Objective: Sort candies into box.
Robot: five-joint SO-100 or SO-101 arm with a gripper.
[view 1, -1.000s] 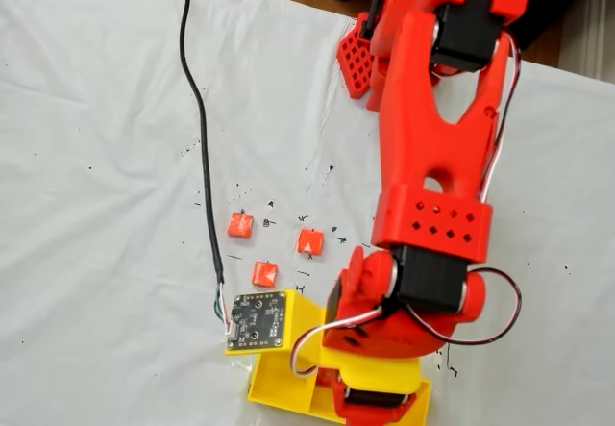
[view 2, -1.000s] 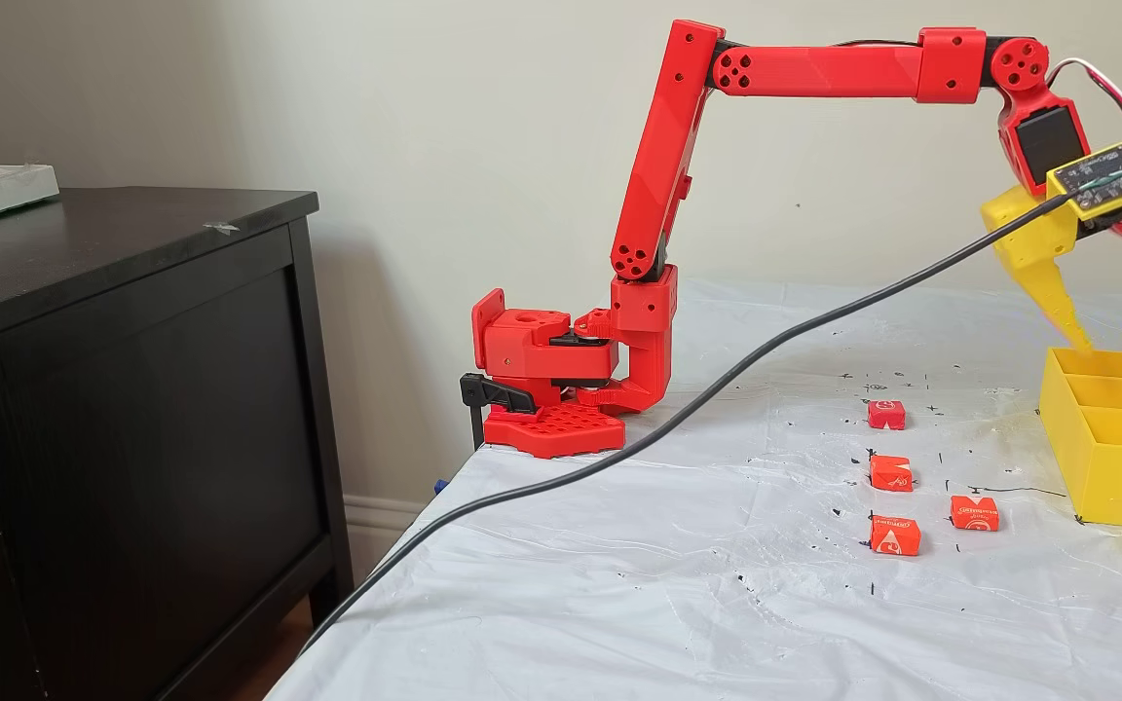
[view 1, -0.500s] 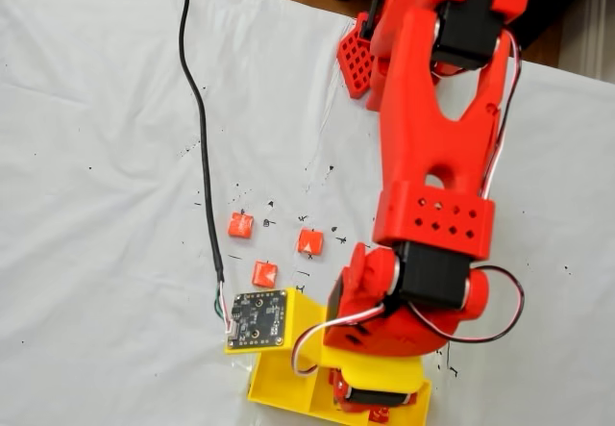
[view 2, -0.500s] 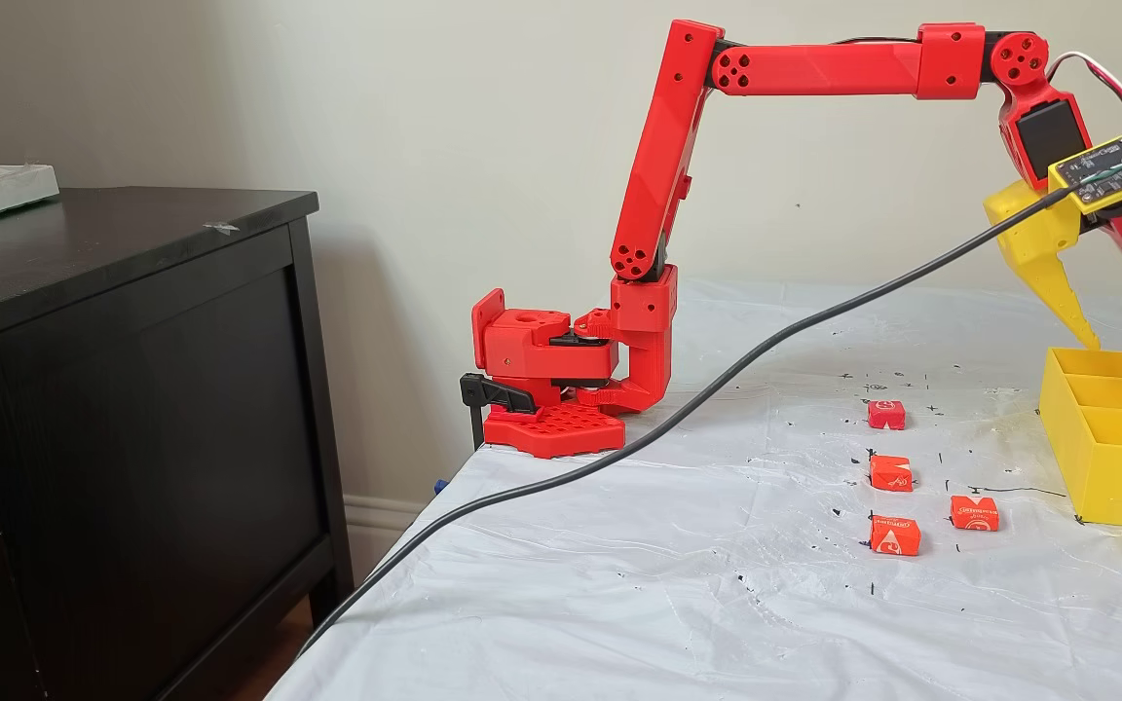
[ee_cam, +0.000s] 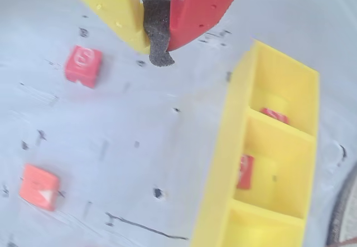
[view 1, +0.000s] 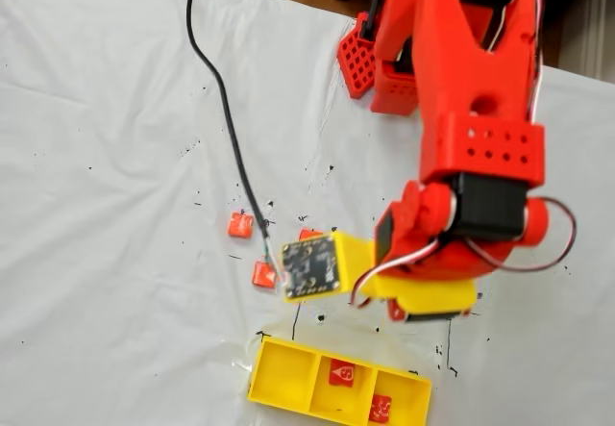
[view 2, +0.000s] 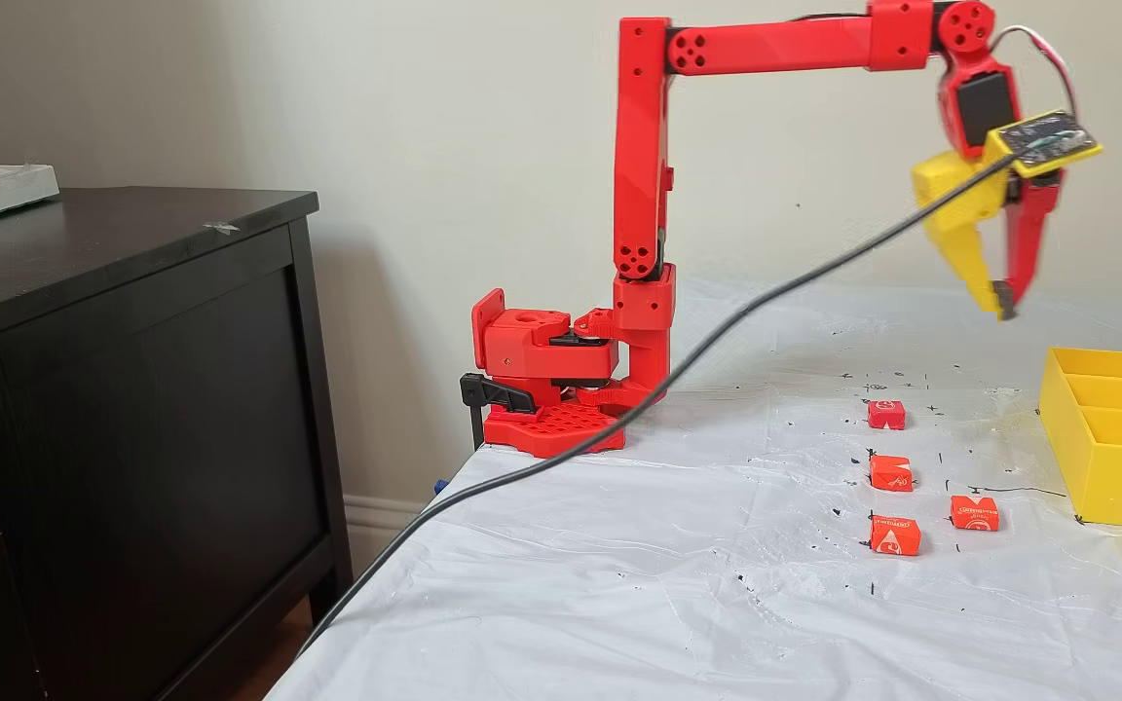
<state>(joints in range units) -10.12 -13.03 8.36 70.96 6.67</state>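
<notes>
The gripper (view 2: 999, 308) hangs shut and empty, high over the table, left of the box (view 2: 1106, 487) in the side fixed view. In the wrist view the gripper (ee_cam: 158, 46) has its yellow and red fingers pressed on the black foam pad. The yellow box (view 1: 283, 376) holds a candy (view 1: 341, 373) in its middle compartment and another candy (view 1: 381, 408) in an end compartment; the third is bare. The top view shows both candies too. Several candies lie on the sheet, among them a far one (view 2: 885, 414) and a near one (view 2: 894, 534).
A black cable (view 2: 619, 409) runs from the yellow mount with the circuit board (view 1: 309, 265) across the white sheet and off the table's left edge. The red arm base (view 2: 546, 389) is clamped at the table's far left corner. A dark cabinet (view 2: 132, 389) stands beside the table.
The arm has lifted and drawn back from over the box toward its base. The fingers, spread wide a second ago, have closed. The box and the two candies in it are now uncovered.
</notes>
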